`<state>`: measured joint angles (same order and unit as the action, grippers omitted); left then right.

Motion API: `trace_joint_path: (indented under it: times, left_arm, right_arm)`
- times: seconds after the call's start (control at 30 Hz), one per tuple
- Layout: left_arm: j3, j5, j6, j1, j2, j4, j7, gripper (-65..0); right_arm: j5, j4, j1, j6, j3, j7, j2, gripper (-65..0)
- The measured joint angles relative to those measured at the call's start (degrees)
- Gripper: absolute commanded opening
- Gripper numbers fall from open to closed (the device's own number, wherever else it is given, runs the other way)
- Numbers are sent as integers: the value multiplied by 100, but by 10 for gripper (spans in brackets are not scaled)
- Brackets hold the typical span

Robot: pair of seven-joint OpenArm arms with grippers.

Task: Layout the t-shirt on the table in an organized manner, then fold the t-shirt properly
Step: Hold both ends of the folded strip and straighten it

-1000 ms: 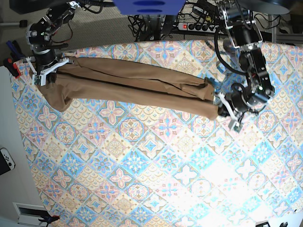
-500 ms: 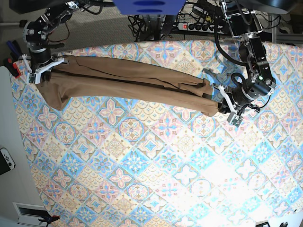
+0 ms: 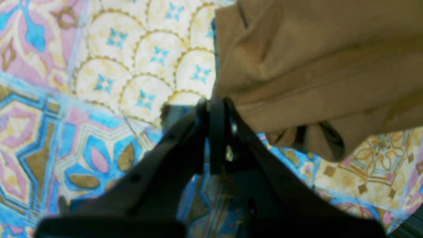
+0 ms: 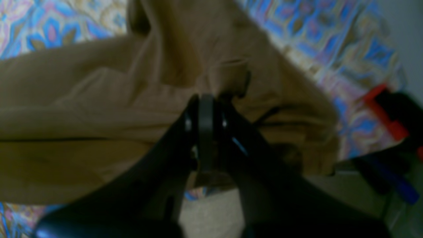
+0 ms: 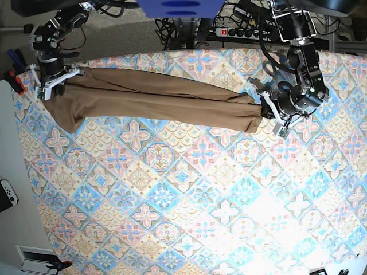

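Observation:
The tan-brown t-shirt (image 5: 155,100) is stretched into a long narrow band across the far part of the table (image 5: 189,206), held up at both ends and sagging slightly. My left gripper (image 5: 265,110) is shut on the t-shirt's right end; in the left wrist view its black jaws (image 3: 211,109) pinch the edge of the t-shirt (image 3: 317,66). My right gripper (image 5: 49,85) is shut on the t-shirt's left end at the table's far left corner. In the right wrist view the shut jaws (image 4: 205,105) bite bunched folds of the t-shirt (image 4: 99,115).
A red and black clamp (image 5: 12,77) sits at the table's far left edge, also in the right wrist view (image 4: 386,112). Cables and a power strip (image 5: 241,31) lie behind the far edge. A white controller (image 5: 8,193) rests on the floor at the left.
The left gripper has carried the t-shirt's right end toward the far edge of the table. The band is now tighter and narrower.

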<state>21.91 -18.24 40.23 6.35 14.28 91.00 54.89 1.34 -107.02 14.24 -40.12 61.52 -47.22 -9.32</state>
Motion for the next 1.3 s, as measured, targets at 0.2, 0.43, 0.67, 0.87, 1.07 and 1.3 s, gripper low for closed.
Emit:
trace_joint_path:
  times: [0.2, 0.43, 0.67, 0.87, 1.07, 1.3]
  left_arm:
    - [0, -2, 2, 13, -2, 0, 0, -585]
    - [240, -31, -7, 22, -59, 61, 68, -399]
    - [1397, -4, -35, 11, -608, 811, 85, -367]
    - [1534, 15, -35, -7, -837, 1421, 92, -365]
    - [1523, -2, -13, -181, -1228, 1851, 101, -364]
    - [1434, 9, -31, -282, -1381, 1967, 120, -364]
  right_arm:
    - [0, 210, 4, 2, -2, 17, 7, -628]
    - [33, 247, 116, 4, -22, 35, 13, -460]
    - [22, -103, 103, 4, -28, 35, 11, -450]
    - [17, -149, 105, 4, -31, 22, 11, -441]
    - [22, -149, 105, 7, -35, 9, 11, -310]
    - [15, -149, 116, 4, -83, 13, 11, -271]
